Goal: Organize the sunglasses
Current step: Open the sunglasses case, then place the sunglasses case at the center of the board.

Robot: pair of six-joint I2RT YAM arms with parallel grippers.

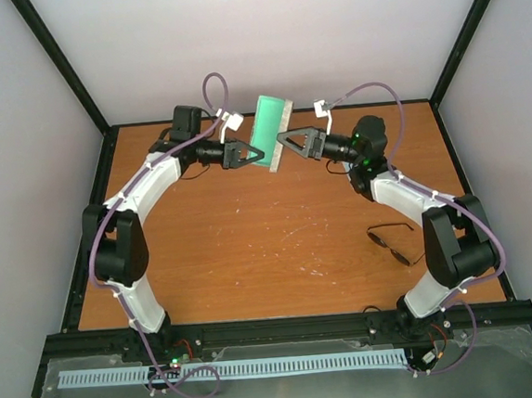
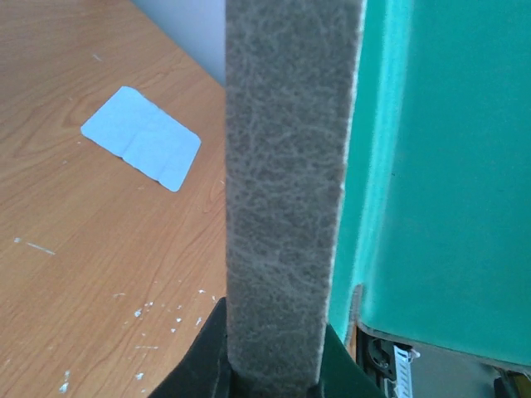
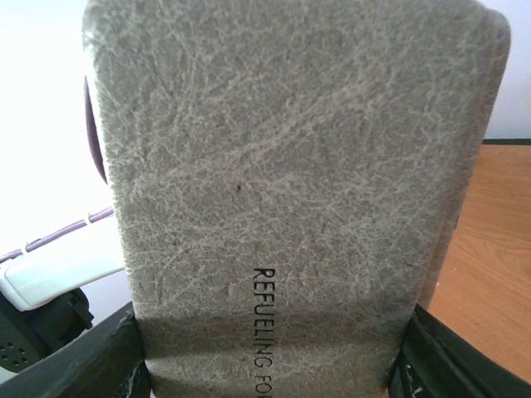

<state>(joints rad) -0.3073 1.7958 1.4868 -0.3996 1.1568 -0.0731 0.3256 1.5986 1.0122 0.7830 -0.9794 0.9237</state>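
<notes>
Sunglasses point(image 1: 391, 244) lie on the table point(image 1: 252, 247), near-right side, just beside the right arm's elbow and well apart from both grippers. Temples look unfolded. Nothing touches them.

Further back, mid-table: both arms meet at the case point(image 1: 269, 129). It is open, held on end, with the green lining facing the left arm.

Left gripper point(image 1: 248, 152): clamped on one thin grey wall of the case. In the wrist view that wall runs straight down between the dark fingers point(image 2: 207, 356), with the lining to its right.

Right gripper point(image 1: 284, 141): jaws wide, gripping the case across its grey outer shell. Both fingers point(image 3: 91, 356) press against its sides, and the printed text "REFUELING FO…" is visible.

The case's bottom edge doesn't touch the table.

Cloth point(image 2: 141, 137): flat on the table beyond the left gripper, near the back wall, apart from the case. It shows fully only in the left wrist view.
</notes>
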